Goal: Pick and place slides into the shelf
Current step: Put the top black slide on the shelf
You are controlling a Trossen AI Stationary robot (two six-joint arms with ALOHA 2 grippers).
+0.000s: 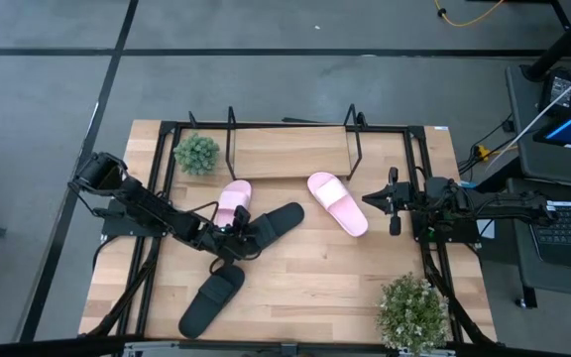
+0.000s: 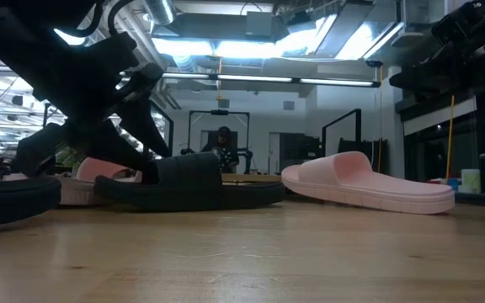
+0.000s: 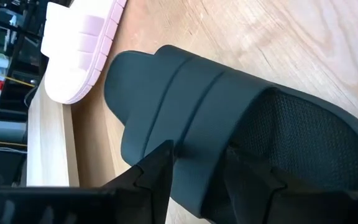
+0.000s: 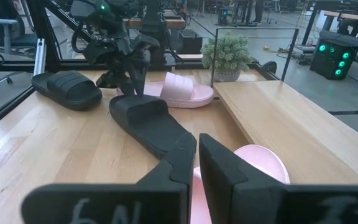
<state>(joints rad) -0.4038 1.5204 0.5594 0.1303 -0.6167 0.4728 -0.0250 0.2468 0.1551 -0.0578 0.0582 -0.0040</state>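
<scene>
While the right gripper is waiting near the table's right edge with its fingers nearly together and holding nothing, the left gripper is sitting at the middle of the table over the strap end of 1 black slide, fingers spread around the wide strap; cannot tell whether they are pressing it. Just beside that is lying 1 pink slide, flat in front of the shelf board at the table's far side. The 2nd pink slide is lying right of centre with one end up on the shelf board, the 2nd black slide near the front. 2 small plants are standing at opposite corners.
</scene>
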